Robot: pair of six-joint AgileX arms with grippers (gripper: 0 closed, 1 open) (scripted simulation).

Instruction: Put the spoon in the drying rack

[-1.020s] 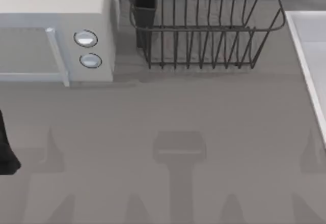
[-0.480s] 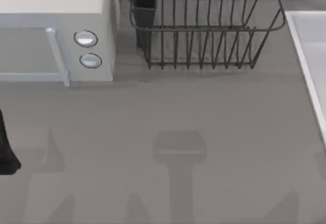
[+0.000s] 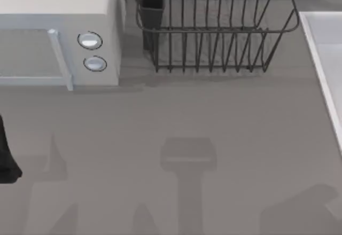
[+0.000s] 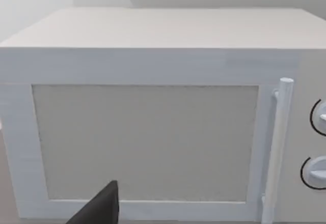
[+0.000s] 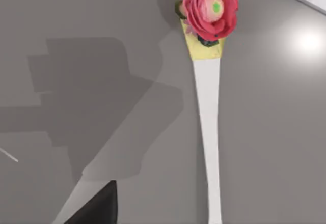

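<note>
The microwave [image 3: 59, 32] sat at the back left of the table [image 3: 176, 117]. The drying rack [image 3: 214, 29] stood just to its right, at the back, with its cup [image 3: 151, 2] at the corner nearest the microwave. In the right wrist view, the spoon [image 5: 209, 107] lay flat on the table.

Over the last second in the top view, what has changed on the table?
Only shadows moved: the dark patch at the right edge of the table slid down and now spreads across its lower right corner, so the right arm is probably moving overhead. The left arm stayed at the left edge; the drying rack and microwave stayed put.
</note>
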